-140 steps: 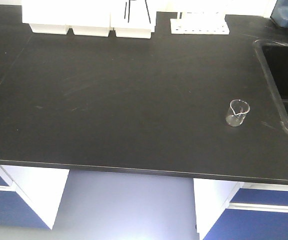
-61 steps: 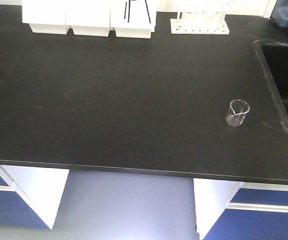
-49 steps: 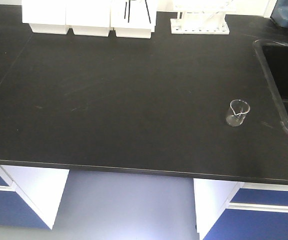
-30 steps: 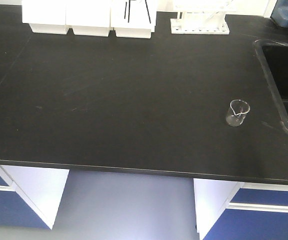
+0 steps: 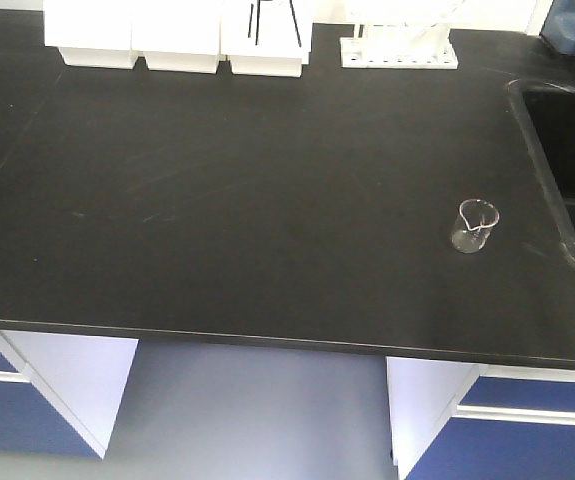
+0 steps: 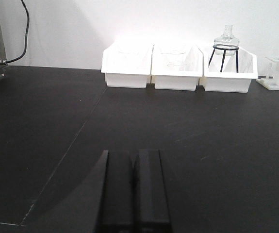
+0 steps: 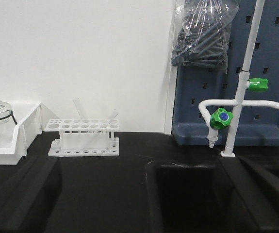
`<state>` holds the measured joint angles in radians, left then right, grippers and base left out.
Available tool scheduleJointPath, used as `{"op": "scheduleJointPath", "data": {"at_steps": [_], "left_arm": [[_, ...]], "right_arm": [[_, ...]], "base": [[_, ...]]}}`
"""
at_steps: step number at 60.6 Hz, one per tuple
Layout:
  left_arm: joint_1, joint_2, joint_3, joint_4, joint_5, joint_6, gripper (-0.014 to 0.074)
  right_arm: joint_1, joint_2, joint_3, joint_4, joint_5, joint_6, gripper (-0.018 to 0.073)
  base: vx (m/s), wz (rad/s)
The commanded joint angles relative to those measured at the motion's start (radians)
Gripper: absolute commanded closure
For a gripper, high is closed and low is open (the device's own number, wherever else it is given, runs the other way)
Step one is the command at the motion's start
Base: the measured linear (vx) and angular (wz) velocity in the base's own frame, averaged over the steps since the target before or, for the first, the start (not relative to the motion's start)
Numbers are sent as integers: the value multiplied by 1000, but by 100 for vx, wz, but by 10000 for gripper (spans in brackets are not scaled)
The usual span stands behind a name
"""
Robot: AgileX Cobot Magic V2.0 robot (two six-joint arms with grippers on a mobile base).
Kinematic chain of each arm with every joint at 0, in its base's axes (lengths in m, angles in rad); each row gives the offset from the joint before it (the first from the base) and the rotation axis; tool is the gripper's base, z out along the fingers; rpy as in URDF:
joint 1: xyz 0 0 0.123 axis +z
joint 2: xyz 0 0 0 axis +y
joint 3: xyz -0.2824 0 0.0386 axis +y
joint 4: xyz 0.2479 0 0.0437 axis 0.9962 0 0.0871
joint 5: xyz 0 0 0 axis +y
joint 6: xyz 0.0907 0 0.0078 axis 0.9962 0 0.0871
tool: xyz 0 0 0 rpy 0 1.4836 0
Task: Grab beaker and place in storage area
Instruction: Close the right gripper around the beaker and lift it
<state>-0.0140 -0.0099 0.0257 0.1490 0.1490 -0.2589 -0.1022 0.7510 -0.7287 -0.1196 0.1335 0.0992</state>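
Small clear glass beaker (image 5: pixel 476 226): upright on the matte-black counter (image 5: pixel 247 200), near the recessed black sink (image 5: pixel 572 150), untouched.
Left gripper (image 6: pixel 134 191): fingers pressed together, empty.
Right gripper (image 7: pixel 139 167): apparently spread wide, empty.
Advice: use the right gripper; straddle the glass below the spout and close gently.

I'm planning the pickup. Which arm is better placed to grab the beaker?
Right, probably. The beaker stands upright at the right of the benchtop, beside the sink, and the right wrist view faces that sink. The left gripper, shut, faces the white bins farther left.
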Motion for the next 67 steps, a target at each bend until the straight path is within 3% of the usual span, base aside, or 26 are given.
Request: {"op": "scheduleJointPath", "data": {"at_steps": [1, 10, 20, 35, 36, 37, 50, 67], "left_arm": [[-8, -17, 22, -6, -82, -6, 605], [-8, -17, 22, -6, -82, -6, 605], [-8, -17, 22, -6, -82, -6, 605], [-8, -17, 22, -6, -82, -6, 605], [-8, -17, 22, -6, -82, -6, 605], [-8, -17, 22, -6, -82, -6, 605], [-8, -17, 22, -6, -82, -6, 605], [-8, -17, 22, -6, -82, -6, 605]], "right_arm": [[-3, 3, -36, 39, -121, 22, -163], [-3, 54, 40, 66, -276, 23, -130], [-3, 184, 273, 55, -558, 28, -76], [-3, 425, 564, -170, -1014, 47, 8], [-3, 541, 588, -198, -1179, 47, 17], [-3, 570, 590, -198, -1212, 47, 17], [-3, 888, 590, -184, -1478, 18, 17], [-3, 1111, 482, -190, -1478, -17, 18]], "base": [[0, 0], [0, 0], [0, 0], [0, 0], [0, 0], [0, 0], [0, 0], [0, 0]]}}
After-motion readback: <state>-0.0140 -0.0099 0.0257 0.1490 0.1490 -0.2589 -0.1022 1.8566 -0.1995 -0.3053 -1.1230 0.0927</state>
